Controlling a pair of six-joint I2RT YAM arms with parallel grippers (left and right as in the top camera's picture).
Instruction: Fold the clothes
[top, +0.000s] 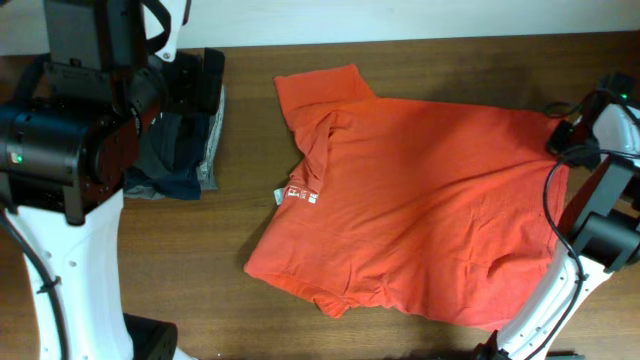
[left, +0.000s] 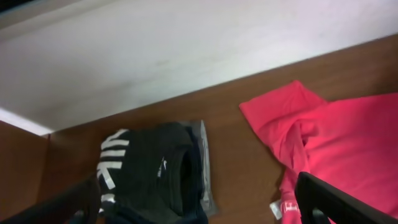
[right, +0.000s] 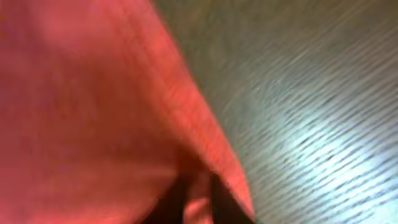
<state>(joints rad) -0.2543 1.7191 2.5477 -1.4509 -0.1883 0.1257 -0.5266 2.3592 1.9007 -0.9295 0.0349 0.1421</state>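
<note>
Here the right gripper (right: 198, 202) pinches an edge of the orange-red short-sleeved cotton T-shirt (top: 420, 200), the left gripper (left: 196, 186) gapes empty; folding likely goes best with both corners held level.

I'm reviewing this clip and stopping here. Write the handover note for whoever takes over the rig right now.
Left gripper: open, empty, hovering over the dark folded garments at the table's left side.
Right gripper: at the right edge of the orange T-shirt, jaws close together with a bit of fabric between them. The view is too blurred to tell whether it is gripping.
T-shirt: spread mostly flat at centre-right, rumpled near the collar, with a white label showing.
Done: shirt laid out.
Left: every fold. No tidy fold is visible yet.
</note>
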